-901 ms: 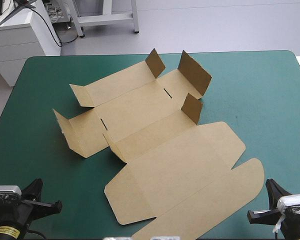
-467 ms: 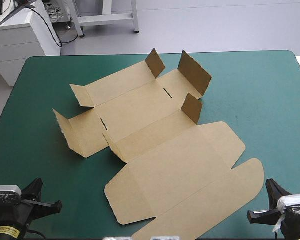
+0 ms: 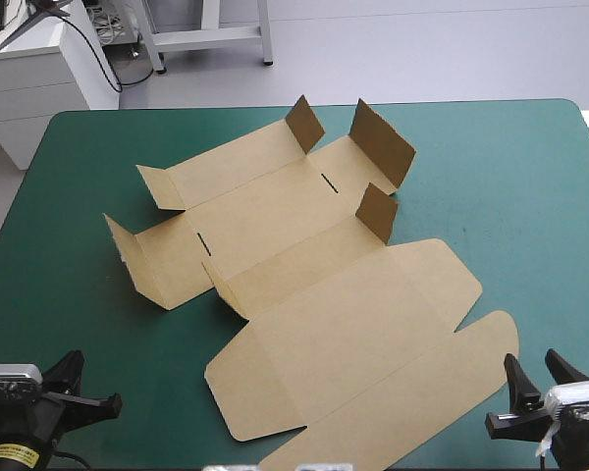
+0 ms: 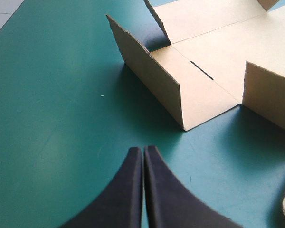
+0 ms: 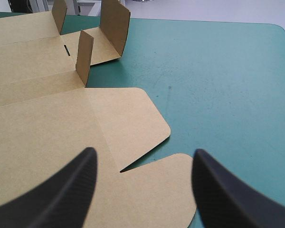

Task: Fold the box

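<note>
Surface (image 3: pixel 530 196): teal-green cover. It carries nothing but the box and, at the near corners, the two grippers.

Box (image 3: pixel 304 275): a brown cut sheet, unfolded, lying across the middle of the surface on a diagonal from 10 o'clock to 5 o'clock. Judgement: this lay puts one end of the board within each arm's reach. No wall is tucked yet, so the task is at its start.

Lid panel (image 3: pixel 353 324): flat, nearest the robot, with its rounded tuck flap (image 3: pixel 422 392) running towards 5 o'clock. It probably stays flat so the tray walls can be raised first.

Side flaps (image 3: pixel 383 142): small ones stand partly upright at the 12–1 o'clock end, and more stand at the 9 o'clock end. Nothing holds them up, so I read this as spring in the creases.

Right gripper (image 3: pixel 535 365): at 5 o'clock, just beside the tuck flap's edge. Its black fingers (image 5: pixel 61 190) stand wide apart and hold nothing, with the flap's notch ahead between them. Judgement: it is readied to take the board's edge.

Left gripper (image 4: pixel 143 151): at 7 o'clock, well clear of the board. Its fingers (image 4: pixel 128 190) are pressed together on nothing and point at the nearest standing flap. It looks parked.

Slots (image 3: pixel 329 180): two short dark cuts in the base panel. Presumably they take the wall tabs.
</note>
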